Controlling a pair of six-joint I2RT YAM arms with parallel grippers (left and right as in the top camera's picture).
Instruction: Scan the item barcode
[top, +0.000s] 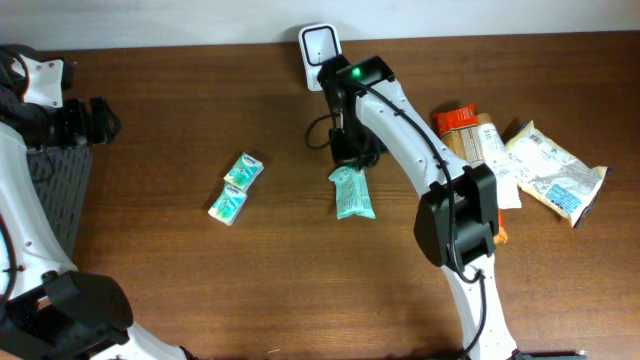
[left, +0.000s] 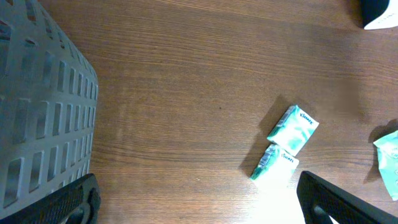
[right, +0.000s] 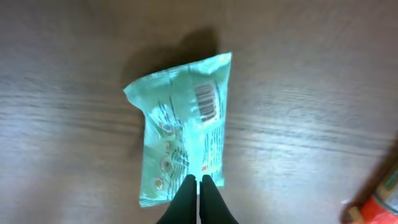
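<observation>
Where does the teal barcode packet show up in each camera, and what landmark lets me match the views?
Overhead: teal packet at mid-table, right of the two tissue packs.
Left wrist: teal packet cut off by the right edge.
Right wrist: teal packet at centre, barcode up, right pincer at its lower edge.
Landmark: tissue packs, in overhead and left wrist only.
</observation>
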